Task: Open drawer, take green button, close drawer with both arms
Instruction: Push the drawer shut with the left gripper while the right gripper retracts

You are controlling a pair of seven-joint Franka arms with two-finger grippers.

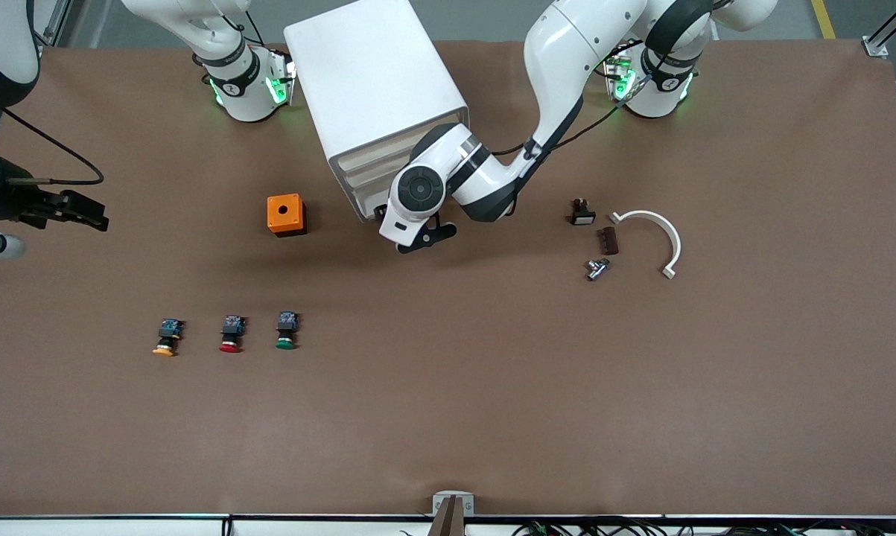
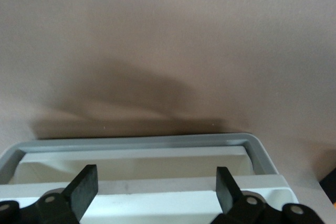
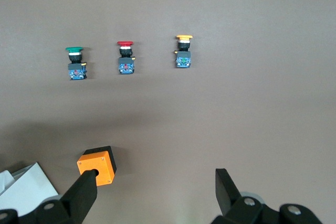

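At the front of the white box-shaped drawer cabinet point(image 1: 377, 97), the left gripper point(image 1: 418, 237) is down low, its black fingers point(image 2: 84, 188) spread apart with nothing between them; its wrist view shows them poised over the cabinet's pale front edge and grey rim point(image 2: 136, 142), though whether they touch it cannot be told; the glossy white left arm point(image 1: 559, 67) reaches in from its base at the left arm's end of the table. Over the right arm's end of the brown table point(image 1: 492, 417), the right gripper point(image 1: 83, 212) hangs in the air, waiting, its black fingers point(image 3: 84, 195) also apart and empty. Beside the cabinet, toward the right arm's end, sits a small orange cube-shaped box with a round hole in its top point(image 1: 286, 214). Nearer to the front camera than that box lies a row of three small push buttons, apart from one another: the green-capped button with black body and blue rear part point(image 1: 287, 330) is the one closest to the cabinet's side of the row; the red-capped button point(image 1: 232, 334) lies in the middle; the yellow-capped button point(image 1: 167, 337) is nearest the right arm's end. Toward the left arm's end lie a small black-and-white block point(image 1: 582, 213), a dark brown ribbed piece point(image 1: 608, 240), a small silver metal fitting point(image 1: 596, 269) and a curved white plastic arc point(image 1: 656, 238), all near one another.
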